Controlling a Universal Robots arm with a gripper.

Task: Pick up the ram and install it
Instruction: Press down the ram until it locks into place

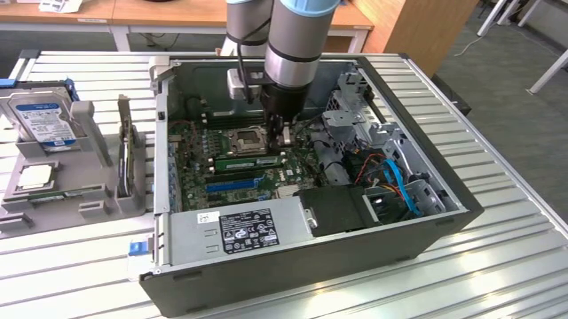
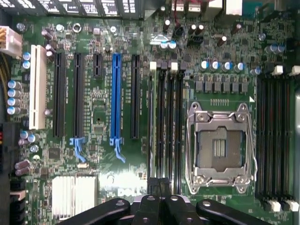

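Green ram (image 1: 251, 163) seated on its edge in a motherboard (image 1: 199, 176) slot, just beside the open processor socket (image 1: 246, 141). Long axis running from the exterior view's left to its right, slightly rising to the right. White lettering on the board close to the fingertips, seemingly "DELL" (image 2: 123, 187). Black label (image 1: 249, 229) on the power supply (image 1: 191, 242), print too small to read. Blue-white label on the hard drive (image 1: 42, 119), also unreadable. Gripper (image 1: 286, 138) closed over the memory slots, nothing visible between the fingers.
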